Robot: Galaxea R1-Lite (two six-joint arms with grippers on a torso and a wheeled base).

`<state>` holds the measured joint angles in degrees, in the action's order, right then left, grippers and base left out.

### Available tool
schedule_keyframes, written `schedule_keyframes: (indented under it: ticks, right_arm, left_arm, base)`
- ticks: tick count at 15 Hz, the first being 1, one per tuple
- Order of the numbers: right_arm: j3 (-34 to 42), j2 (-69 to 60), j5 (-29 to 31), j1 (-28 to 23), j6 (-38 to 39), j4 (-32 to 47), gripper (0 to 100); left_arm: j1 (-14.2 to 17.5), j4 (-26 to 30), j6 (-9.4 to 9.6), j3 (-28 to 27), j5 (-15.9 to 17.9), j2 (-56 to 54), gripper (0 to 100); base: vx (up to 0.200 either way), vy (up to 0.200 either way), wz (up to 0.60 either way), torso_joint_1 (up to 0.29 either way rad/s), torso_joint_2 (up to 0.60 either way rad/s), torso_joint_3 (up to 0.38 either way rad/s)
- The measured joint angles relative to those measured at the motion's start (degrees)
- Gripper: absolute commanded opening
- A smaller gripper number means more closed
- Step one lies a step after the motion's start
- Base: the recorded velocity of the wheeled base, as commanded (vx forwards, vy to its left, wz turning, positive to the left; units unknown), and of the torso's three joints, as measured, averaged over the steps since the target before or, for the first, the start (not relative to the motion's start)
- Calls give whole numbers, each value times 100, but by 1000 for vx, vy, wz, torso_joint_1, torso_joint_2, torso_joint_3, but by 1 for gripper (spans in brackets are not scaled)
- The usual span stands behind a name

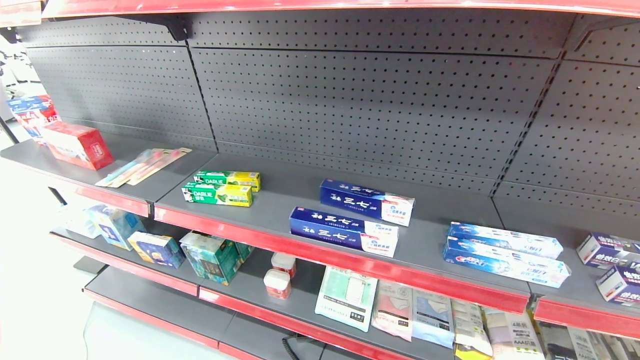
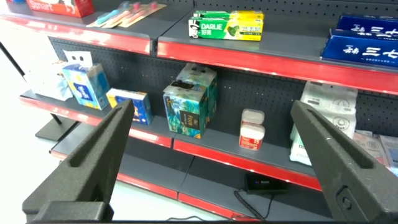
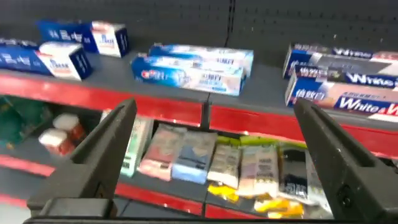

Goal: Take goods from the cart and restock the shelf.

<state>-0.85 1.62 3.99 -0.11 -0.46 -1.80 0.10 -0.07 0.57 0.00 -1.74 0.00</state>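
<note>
**Supervisor:** How were the arms standing?

**Operator:** I had both held out level toward the shelf [image 1: 285, 185], stopped short of it. The left claw [image 2: 211, 104] was spread wide, with nothing between its fingers [image 2: 93, 162]. It faced the lower board, toward a green carton [image 2: 190, 99] and two small red-and-white jars [image 2: 252, 129] set close together. The right claw [image 3: 214, 104] was spread just as wide and was also empty. It faced the red front edge below the light blue toothpaste boxes [image 3: 196, 68].

**Supervisor:** And the goods?

**Operator:** I saw them lying on the shelf boards. On the upper board, starting from my left, was a red box [image 1: 77, 145] with flat toothbrush packs [image 1: 142, 166] just beside it. Next came two green-and-yellow toothpaste boxes [image 1: 222, 187], one behind the other, and two dark blue boxes [image 1: 350, 220] placed the same way. After those came the light blue pair, and white-and-purple boxes [image 1: 612, 265] sat at the far right.

**Supervisor:** And underneath?

**Operator:** On the lower board were tissue packs [image 1: 115, 225], then the green carton and the jars. To their right, a row of flat packets [image 1: 430, 315] leaned at the front edge.
</note>
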Motion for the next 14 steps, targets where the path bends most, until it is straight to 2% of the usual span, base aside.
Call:
schedule_keyframes:
  ticks: [2, 11, 14]
  right_arm:
    - [56, -111, -494, 4, -169, 165, 100]
    - [85, -167, -323, 1, 28, 194, 100]
    - [85, -167, -325, 1, 30, 194, 100]
  left_arm:
    - [-2, 0, 27, 0, 13, 0, 100]
    - [-2, 10, 32, 0, 18, 0, 100]
    - [-2, 7, 32, 0, 18, 0, 100]
  base:
    - [0, 0, 0, 0, 0, 0]
    - [0, 0, 0, 0, 0, 0]
    - [0, 0, -600, 1, -4, 2]
